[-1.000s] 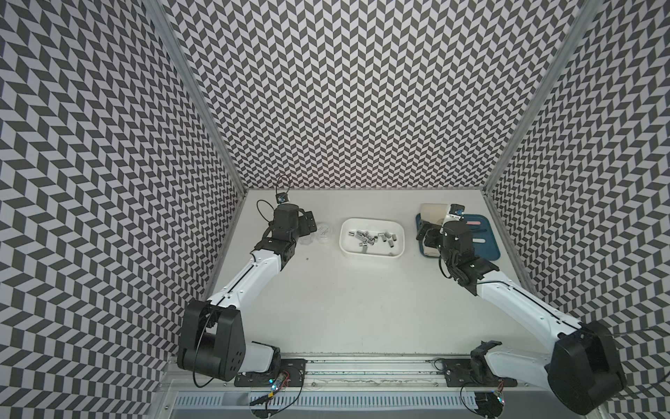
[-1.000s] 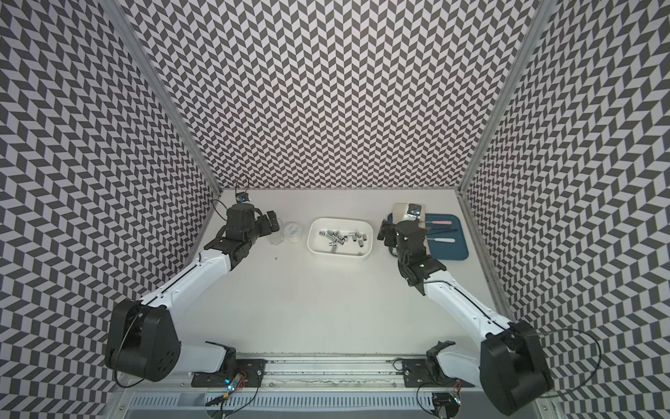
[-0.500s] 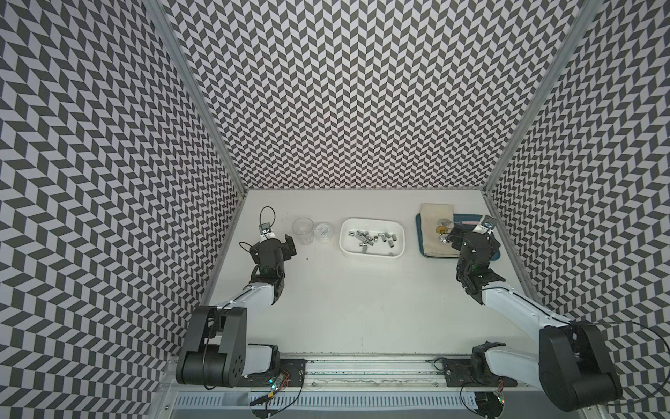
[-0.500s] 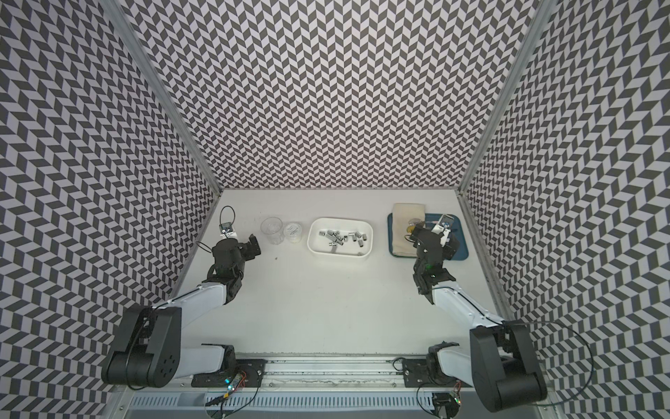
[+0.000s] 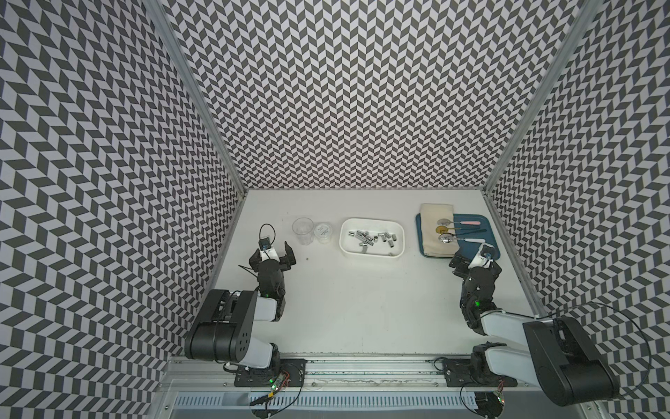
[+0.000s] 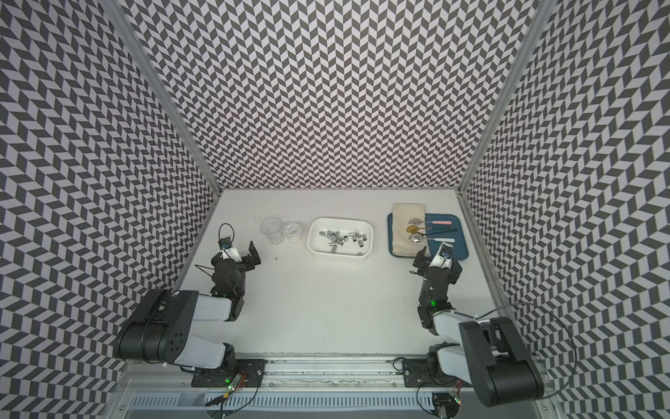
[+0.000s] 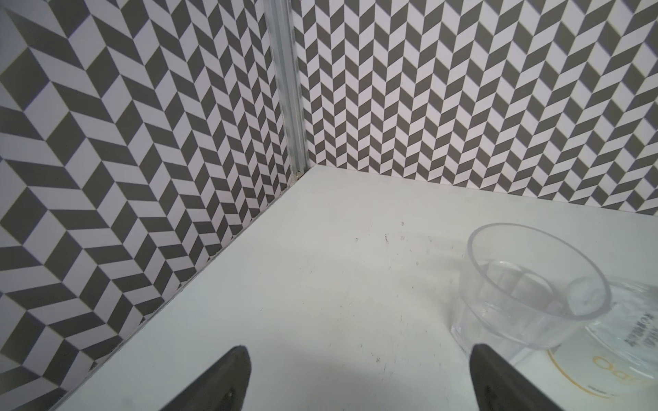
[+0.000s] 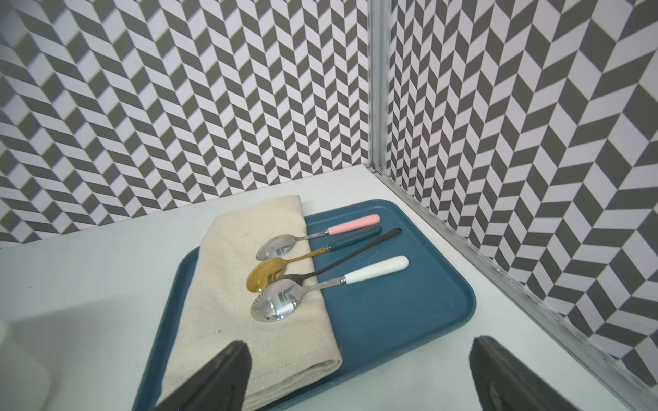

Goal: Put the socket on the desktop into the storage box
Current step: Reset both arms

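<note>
The white storage box (image 5: 371,220) (image 6: 340,220) stands at mid-back of the desktop (image 5: 362,290). Several small metal sockets (image 5: 373,237) (image 6: 342,237) lie inside it; no socket shows on the bare desktop. My left gripper (image 5: 272,251) (image 6: 235,253) is open and empty, in front of and left of the box. In the left wrist view the left gripper (image 7: 359,350) has only bare surface between its fingers. My right gripper (image 5: 475,257) (image 6: 437,255) (image 8: 359,343) is open and empty, right of the box.
A clear plastic cup (image 5: 302,230) (image 7: 527,284) and a small round jar (image 5: 323,232) stand left of the box. At the back right a blue tray (image 5: 484,237) (image 8: 391,309) carries a folded cloth (image 8: 249,302) and several spoons (image 8: 285,299). Chevron walls close three sides.
Both arms have drawn back toward the front of the table, the left away from the cup and the right away from the tray's cloth. Both grippers stayed open.
</note>
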Controlling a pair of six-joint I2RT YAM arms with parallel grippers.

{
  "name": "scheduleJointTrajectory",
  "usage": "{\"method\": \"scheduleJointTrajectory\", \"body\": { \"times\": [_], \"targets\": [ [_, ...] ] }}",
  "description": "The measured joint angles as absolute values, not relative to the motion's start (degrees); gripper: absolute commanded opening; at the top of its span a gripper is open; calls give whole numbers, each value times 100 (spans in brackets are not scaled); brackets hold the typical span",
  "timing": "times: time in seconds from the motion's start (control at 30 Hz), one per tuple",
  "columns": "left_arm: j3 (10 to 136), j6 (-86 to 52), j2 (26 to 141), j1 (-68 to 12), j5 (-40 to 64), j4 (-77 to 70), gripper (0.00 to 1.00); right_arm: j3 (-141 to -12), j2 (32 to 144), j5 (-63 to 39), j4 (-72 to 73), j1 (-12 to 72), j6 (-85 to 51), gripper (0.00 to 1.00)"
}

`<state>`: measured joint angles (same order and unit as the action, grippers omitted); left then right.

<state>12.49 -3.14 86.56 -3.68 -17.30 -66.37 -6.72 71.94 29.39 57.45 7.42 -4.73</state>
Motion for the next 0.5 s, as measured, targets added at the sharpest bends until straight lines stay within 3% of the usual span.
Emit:
{"method": "scheduleJointTrajectory", "body": {
  "times": [0.27,0.37,0.5],
  "targets": [
    [1269,-235,8884,-370,-1562,-7109,100,-279,8560,2322,8143,742,-148,100],
    [1288,-242,8882,-373,-1562,-7146,100,-272,9115,2178,8517,742,-40,99],
    [1295,-239,8882,-370,-1562,-7148,100,-574,8927,2025,8318,707,-23,100]
  ]
}}
